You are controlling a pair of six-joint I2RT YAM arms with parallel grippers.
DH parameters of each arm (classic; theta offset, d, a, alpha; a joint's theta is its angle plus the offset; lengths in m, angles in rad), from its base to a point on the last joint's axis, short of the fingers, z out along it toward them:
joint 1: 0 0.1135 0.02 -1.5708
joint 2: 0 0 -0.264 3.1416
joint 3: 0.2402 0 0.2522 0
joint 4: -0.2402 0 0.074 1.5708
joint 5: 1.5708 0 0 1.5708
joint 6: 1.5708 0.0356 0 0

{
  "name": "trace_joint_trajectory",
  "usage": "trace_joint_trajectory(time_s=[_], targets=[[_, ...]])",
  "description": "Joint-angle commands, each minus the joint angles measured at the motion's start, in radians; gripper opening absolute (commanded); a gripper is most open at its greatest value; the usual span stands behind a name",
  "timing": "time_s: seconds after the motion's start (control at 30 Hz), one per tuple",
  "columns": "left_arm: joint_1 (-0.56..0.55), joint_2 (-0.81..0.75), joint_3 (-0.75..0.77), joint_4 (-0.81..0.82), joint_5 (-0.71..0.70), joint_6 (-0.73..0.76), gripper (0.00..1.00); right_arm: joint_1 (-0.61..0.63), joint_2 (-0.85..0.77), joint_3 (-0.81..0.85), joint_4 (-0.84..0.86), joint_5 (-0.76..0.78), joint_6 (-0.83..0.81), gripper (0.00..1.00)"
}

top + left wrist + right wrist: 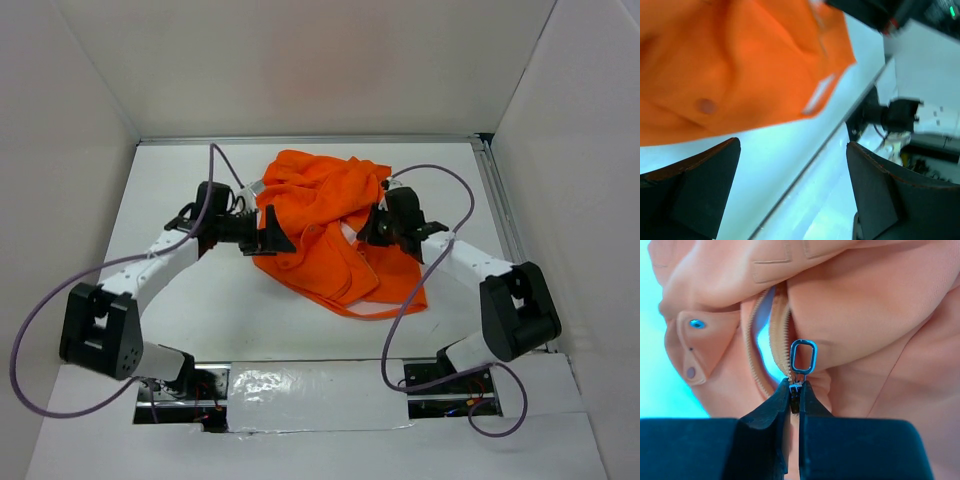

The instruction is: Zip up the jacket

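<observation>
We see the jacket (330, 230) bunched in a heap on the table (200, 300), towards its far side, between the two arms. It is thin, soft cloth, and we judge it light and limp. It will fold and slide rather than resist a pull, so the fabric below the zipper needs pinning while the slider travels. The right hand (795, 390) is closed on the zipper slider (796, 386), with the pull ring (803, 356) standing free just above its fingertips. The zipper teeth (781, 335) beyond it lie parted. That small metal piece is slippery and easy to lose, we think. The left hand (792, 170) is spread open and holds nothing, at the jacket's edge. A hem near the zipper's foot looks the best place for it to grip. No container is in view; a pocket flap (687, 345) with a snap (697, 324) shows, its contents hidden
</observation>
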Motion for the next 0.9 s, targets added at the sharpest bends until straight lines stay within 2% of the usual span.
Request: trace_joint_trajectory(time_s=[0.0, 0.07, 0.17, 0.2, 0.33, 0.43, 0.6, 0.73, 0.87], targets=[[-0.103, -0.098, -0.040, 0.004, -0.012, -0.020, 0.99, 0.029, -0.102, 0.036, 0.000, 0.051, -0.037, 0.00], [-0.179, -0.139, -0.069, 0.013, -0.044, -0.059, 0.99, 0.047, -0.169, 0.010, -0.014, 0.075, -0.035, 0.00], [-0.298, -0.135, -0.068, 0.002, -0.164, -0.113, 0.99, 0.049, -0.250, -0.018, -0.050, 0.108, -0.002, 0.00], [-0.322, -0.121, -0.042, -0.031, -0.257, -0.138, 0.99, 0.052, -0.266, -0.024, -0.060, 0.111, 0.015, 0.00], [-0.481, 0.009, 0.097, -0.157, -0.437, -0.189, 0.99, 0.047, -0.324, -0.061, -0.086, 0.095, 0.058, 0.00], [-0.558, 0.127, 0.188, -0.183, -0.494, -0.223, 0.99, 0.035, -0.347, -0.072, -0.116, 0.090, 0.087, 0.00], [-0.623, 0.258, 0.323, -0.183, -0.506, -0.255, 0.99, -0.011, -0.395, -0.093, -0.130, 0.092, 0.090, 0.00], [-0.654, 0.435, 0.469, -0.381, -0.613, -0.342, 0.99, -0.032, -0.413, -0.087, -0.170, 0.079, 0.104, 0.00], [-0.669, 0.512, 0.552, -0.456, -0.695, -0.425, 0.99, -0.060, -0.409, -0.092, -0.187, 0.079, 0.141, 0.00]])
